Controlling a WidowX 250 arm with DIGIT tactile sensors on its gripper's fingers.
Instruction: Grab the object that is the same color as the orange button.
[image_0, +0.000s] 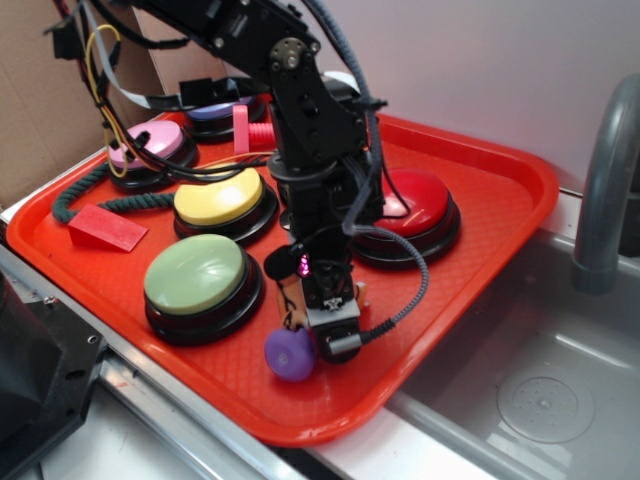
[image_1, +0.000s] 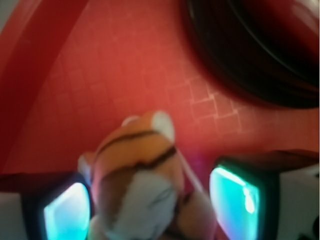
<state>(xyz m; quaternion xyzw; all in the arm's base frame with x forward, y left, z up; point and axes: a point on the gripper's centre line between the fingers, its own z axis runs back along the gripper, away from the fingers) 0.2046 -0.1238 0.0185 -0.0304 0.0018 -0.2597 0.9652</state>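
Gripper (image_1: 150, 200) spread wide around the plush tiger (image_1: 137, 170), neither pad touching — centre it, squeeze gently across the soft body.

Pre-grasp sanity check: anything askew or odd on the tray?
Nothing damaged or spilled. The plush tiger sits between the gripper fingers, jaws apart. A purple piece lies right beside the gripper on the red tray, close enough to get bumped.

A black robot arm reaches down over a red tray (image_0: 500, 170), its gripper (image_0: 318, 318) low beside a purple plastic piece (image_0: 291, 353). A small orange shape, possibly the plush tiger (image_0: 291, 298), peeks out behind it. Green (image_0: 196, 273), yellow (image_0: 219, 197), and red (image_0: 420, 200) dome buttons surround them.
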